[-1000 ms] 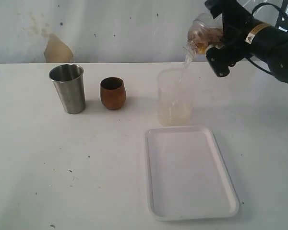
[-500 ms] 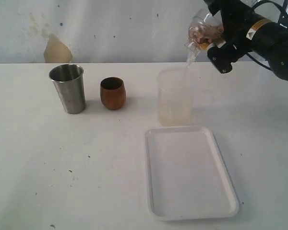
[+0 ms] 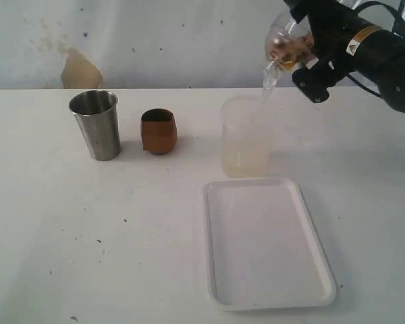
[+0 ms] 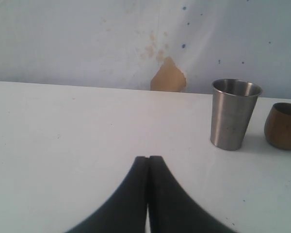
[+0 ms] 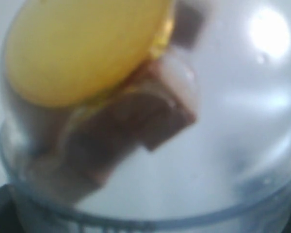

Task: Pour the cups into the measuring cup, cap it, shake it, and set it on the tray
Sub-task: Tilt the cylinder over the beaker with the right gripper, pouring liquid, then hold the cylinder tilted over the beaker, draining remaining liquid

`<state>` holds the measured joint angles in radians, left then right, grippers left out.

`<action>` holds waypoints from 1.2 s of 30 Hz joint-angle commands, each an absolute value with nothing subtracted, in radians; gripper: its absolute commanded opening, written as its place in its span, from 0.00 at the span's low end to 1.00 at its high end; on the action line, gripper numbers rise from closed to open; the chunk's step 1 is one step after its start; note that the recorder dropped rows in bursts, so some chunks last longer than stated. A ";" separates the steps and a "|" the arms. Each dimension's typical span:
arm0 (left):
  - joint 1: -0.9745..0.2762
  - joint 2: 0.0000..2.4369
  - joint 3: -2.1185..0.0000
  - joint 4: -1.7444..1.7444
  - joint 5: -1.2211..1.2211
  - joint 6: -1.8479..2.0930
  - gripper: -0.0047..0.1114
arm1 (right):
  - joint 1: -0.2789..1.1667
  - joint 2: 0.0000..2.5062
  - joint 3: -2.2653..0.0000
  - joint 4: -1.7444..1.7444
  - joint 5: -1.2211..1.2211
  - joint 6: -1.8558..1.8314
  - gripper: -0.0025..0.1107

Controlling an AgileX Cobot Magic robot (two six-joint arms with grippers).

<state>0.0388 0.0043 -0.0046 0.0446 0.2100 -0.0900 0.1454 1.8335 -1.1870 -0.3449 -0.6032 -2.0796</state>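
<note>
1. The right tool (image 3: 302, 59) is clenched on a clear cup (image 3: 285, 47) and holds it in the air above the far edge of the counter (image 3: 121, 236), towards the far right corner.
2. The clear cup is tipped over on its side. It is open, and the clear dome points away from the tool.
3. In the right wrist view, a yellow disc (image 5: 82, 48) and brown blocks (image 5: 155, 121) lie against the inside of the dome.
4. A narrow clear streak reaches down from the held cup to just above the rim of a frosted cup (image 3: 245, 138). It is a stream.
5. The frosted cup stands upright on the counter between the far edge and the tray (image 3: 263, 250). It is just beside the tray's far rim, and I cannot tell whether they touch.
6. The tray lies flat close to the near edge, right of the middle. The clear cup hangs well above and beyond it.
7. The steel cup (image 3: 94, 128) and the wooden cup (image 3: 158, 133) stand upright near the far edge, left of the middle. They are side by side but apart, with the steel cup closer to the left edge.
8. The left tool (image 4: 148, 160) is pressed together on nothing, its two black fingers touching. It hangs low over the counter with the steel cup and wooden cup ahead of it.
</note>
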 commanded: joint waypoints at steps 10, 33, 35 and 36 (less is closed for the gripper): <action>0.038 0.000 0.000 0.046 0.201 -0.090 0.04 | 0.139 1.817 -1.200 -0.370 -0.655 -2.090 0.02; 0.038 0.000 0.000 0.046 0.201 -0.090 0.04 | 0.139 1.817 -1.200 -0.381 -0.692 -2.118 0.02; 0.038 0.000 0.000 0.046 0.201 -0.090 0.04 | 0.139 1.817 -1.200 -0.385 -0.698 -2.118 0.02; 0.038 0.000 0.000 0.046 0.201 -0.090 0.04 | 0.139 1.817 -1.200 -0.385 -0.697 -2.120 0.02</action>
<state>0.0388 0.0043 -0.0046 0.0446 0.2100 -0.0900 0.1454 1.8331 -1.1870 -0.3845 -0.6446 -2.1112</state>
